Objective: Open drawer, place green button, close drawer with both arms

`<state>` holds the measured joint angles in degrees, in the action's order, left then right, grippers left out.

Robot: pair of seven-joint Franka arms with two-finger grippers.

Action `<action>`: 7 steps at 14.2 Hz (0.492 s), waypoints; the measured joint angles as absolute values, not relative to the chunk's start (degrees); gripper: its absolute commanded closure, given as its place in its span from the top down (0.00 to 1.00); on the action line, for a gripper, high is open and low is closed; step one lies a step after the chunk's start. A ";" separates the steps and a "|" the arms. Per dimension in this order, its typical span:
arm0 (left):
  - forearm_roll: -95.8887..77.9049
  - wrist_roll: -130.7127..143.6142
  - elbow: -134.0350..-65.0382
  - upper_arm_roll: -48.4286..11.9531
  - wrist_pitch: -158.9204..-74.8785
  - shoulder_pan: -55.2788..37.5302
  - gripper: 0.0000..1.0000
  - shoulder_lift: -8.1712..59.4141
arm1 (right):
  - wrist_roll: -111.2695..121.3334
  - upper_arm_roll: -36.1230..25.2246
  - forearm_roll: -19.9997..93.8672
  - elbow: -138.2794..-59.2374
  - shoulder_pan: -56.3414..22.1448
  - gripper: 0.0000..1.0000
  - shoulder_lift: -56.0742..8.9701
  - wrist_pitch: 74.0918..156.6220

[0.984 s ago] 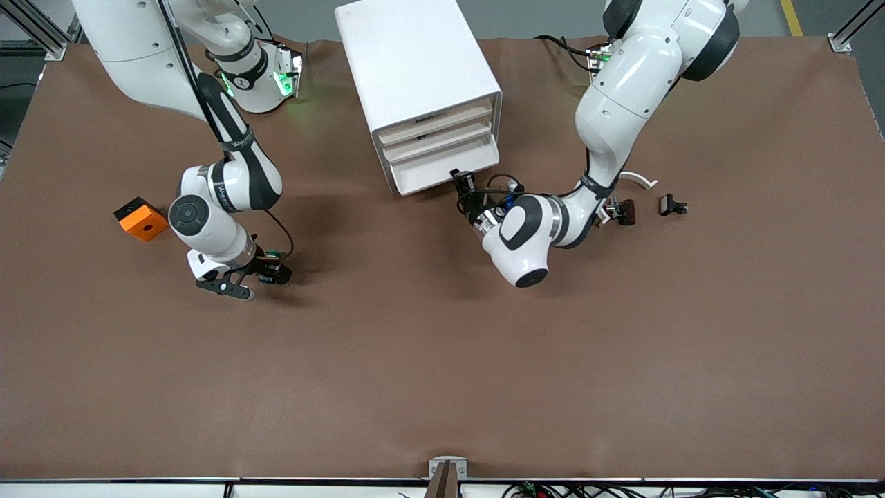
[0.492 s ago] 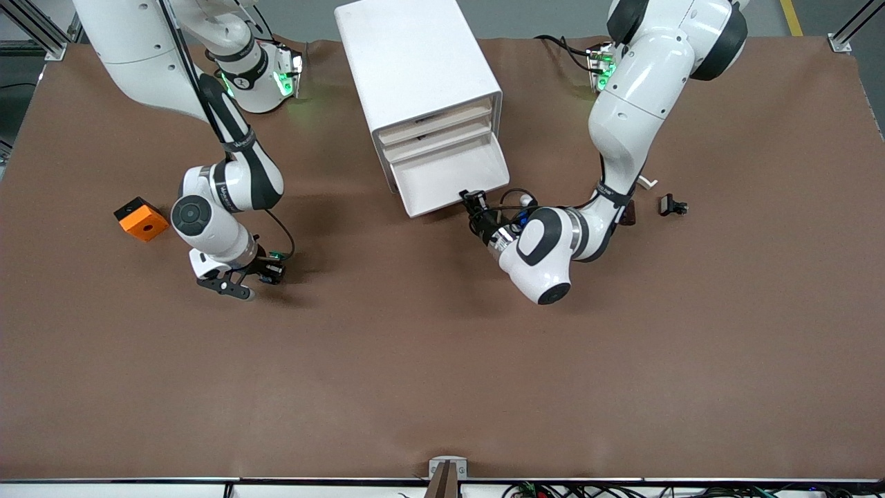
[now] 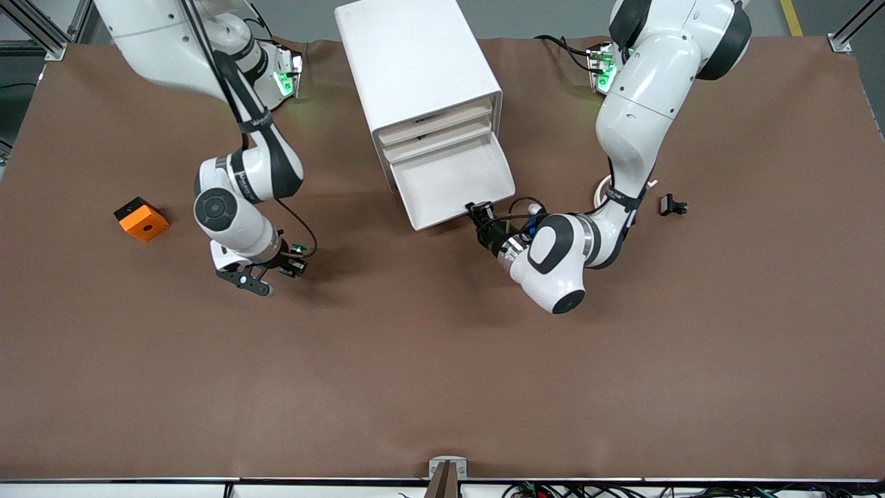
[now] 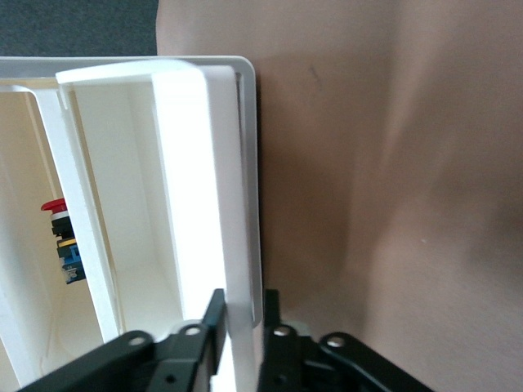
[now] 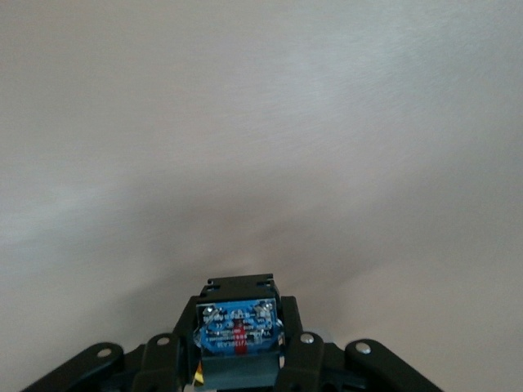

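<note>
The white cabinet [image 3: 415,62] stands at the table's edge nearest the robots. Its lowest drawer [image 3: 449,180] is pulled out toward the front camera and looks empty. My left gripper [image 3: 477,210] is shut on the drawer's front wall near its middle. In the left wrist view the fingers [image 4: 214,314] clamp that wall [image 4: 237,204]. My right gripper [image 3: 290,266] is shut on the button [image 3: 296,249], held low over bare table toward the right arm's end. In the right wrist view the button's blue body [image 5: 239,327] sits between the fingers [image 5: 298,347]; its cap is hidden.
An orange cube [image 3: 141,218] with a hole lies toward the right arm's end. A small black clip [image 3: 672,205] lies toward the left arm's end, beside the left arm. A red-capped pushbutton [image 4: 61,237] shows inside the cabinet; I cannot tell which compartment.
The left gripper has pulled the drawer farther out toward the front camera. The right arm has carried the button a little toward the cabinet.
</note>
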<state>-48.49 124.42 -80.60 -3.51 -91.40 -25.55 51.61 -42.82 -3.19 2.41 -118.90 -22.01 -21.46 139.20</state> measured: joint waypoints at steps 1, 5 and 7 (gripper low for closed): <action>-48.49 124.30 -80.27 -3.44 -91.40 -25.48 1.00 51.61 | -46.03 -3.16 2.41 -116.71 -23.54 0.00 -20.87 136.41; -45.06 123.90 -76.31 -3.45 -91.21 -25.45 1.00 51.27 | -59.55 -3.02 2.44 -107.74 -29.50 0.00 -20.32 125.86; -39.17 123.89 -73.19 -3.46 -90.84 -25.45 1.00 50.04 | -66.12 -2.92 2.46 -106.33 -33.14 0.00 -20.33 124.98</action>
<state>-39.17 123.89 -73.19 -3.46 -90.84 -25.45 50.04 -66.12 -2.92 2.46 -106.33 -33.14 -20.33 124.98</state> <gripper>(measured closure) 0.013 0.581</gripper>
